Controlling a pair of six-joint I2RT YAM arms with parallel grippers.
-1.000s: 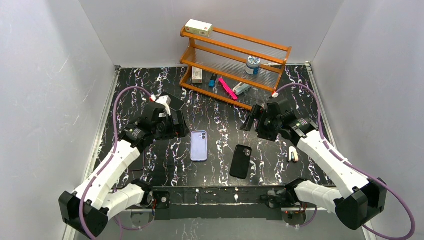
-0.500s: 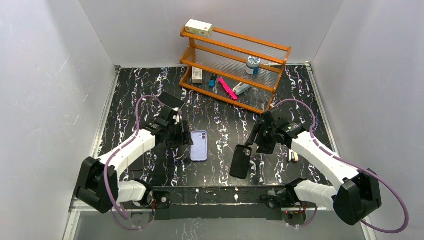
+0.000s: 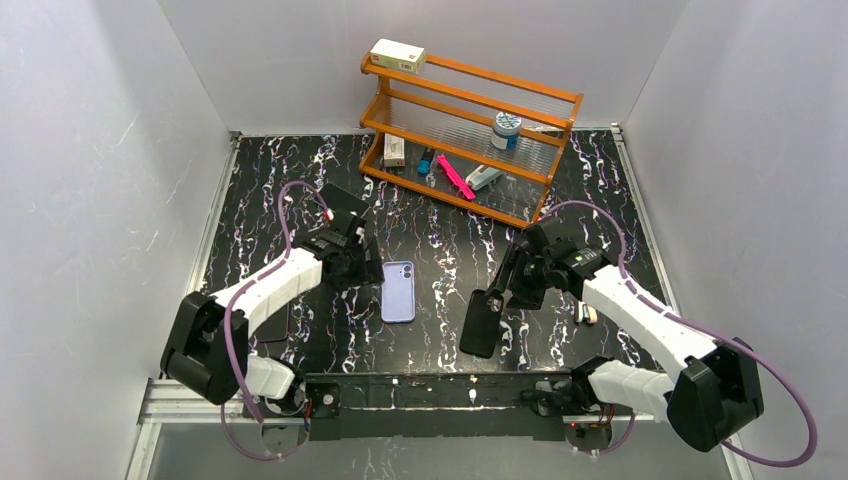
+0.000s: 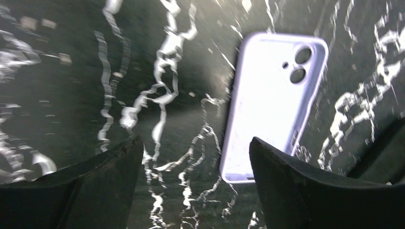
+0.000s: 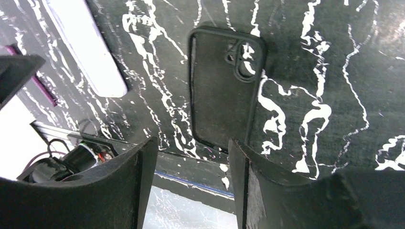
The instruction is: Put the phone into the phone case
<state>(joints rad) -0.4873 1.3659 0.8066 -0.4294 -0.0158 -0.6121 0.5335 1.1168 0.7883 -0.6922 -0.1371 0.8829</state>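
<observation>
Black marbled table [image 3: 440,250] carries wooden rack [image 3: 381,108] at 12 o'clock. At ctr lies lavender phone [image 3: 398,291] case, w/ another at its 4 o'clock, apart.

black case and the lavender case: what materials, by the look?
Phone case: probably soft silicone or rubber with a matte black finish. It looks dull, shows no glare, and has a raised lip round the rim.
Lavender phone case: it looks like smooth satin plastic or silicone in an even pale tone. The view is blurred, so this stays uncertain.
</observation>
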